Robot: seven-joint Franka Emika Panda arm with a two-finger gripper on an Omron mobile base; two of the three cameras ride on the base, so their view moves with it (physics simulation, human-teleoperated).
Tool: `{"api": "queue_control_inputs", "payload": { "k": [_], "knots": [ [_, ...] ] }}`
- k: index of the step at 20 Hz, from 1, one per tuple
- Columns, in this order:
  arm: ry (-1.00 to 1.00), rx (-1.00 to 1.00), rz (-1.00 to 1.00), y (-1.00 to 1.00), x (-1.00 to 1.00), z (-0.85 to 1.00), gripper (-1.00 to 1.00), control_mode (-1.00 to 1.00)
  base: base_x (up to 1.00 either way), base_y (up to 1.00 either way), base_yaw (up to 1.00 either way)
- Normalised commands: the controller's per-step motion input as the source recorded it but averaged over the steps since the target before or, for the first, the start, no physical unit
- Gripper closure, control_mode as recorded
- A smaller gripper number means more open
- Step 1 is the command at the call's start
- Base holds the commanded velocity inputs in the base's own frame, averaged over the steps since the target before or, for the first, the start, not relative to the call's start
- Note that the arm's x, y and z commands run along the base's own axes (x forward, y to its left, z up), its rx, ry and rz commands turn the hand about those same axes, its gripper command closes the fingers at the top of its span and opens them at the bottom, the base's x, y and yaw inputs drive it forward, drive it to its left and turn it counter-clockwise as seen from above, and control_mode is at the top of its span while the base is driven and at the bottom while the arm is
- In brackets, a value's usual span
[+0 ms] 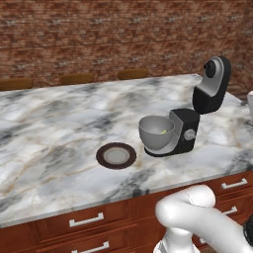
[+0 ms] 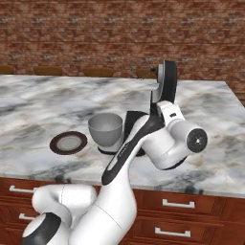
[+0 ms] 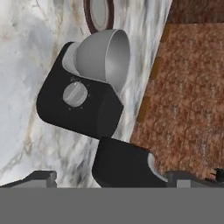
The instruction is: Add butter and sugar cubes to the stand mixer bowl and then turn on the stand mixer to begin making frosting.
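Note:
The black stand mixer (image 1: 185, 131) stands on the marble counter with its head (image 1: 212, 84) tilted up. The grey stand mixer bowl (image 1: 157, 132) sits on its base, and a small pale yellow piece, the butter (image 1: 163, 132), lies inside. The sugar cubes are hidden from me. In the hand view my gripper (image 3: 113, 179) is open, its fingertips (image 3: 39, 177) wide apart with nothing between them. It hovers beside the mixer (image 3: 78, 107), facing the silver knob (image 3: 75, 94) and the bowl (image 3: 105, 54). My arm covers part of the mixer (image 2: 167, 83) in the right base view.
A dark brown plate (image 1: 116, 155) lies left of the bowl (image 2: 105, 128), also seen as the plate (image 2: 69, 142) and the plate (image 3: 98, 13). Wooden chair backs (image 1: 76, 78) line the counter's far side before a brick wall. Drawers (image 1: 86, 220) run under the front edge.

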Motion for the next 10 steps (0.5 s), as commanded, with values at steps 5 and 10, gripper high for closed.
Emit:
{"api": "queue_control_inputs", "payload": {
  "k": [5, 10],
  "knots": [
    [0.00, 0.15, 0.12, -0.42, 0.34, 0.02, -1.00, -1.00, 0.00, 0.00, 0.00],
    [0.00, 0.10, 0.12, -0.29, 0.49, 0.00, -1.00, -1.00, 0.00, 0.00, 0.00]
  ]
}}
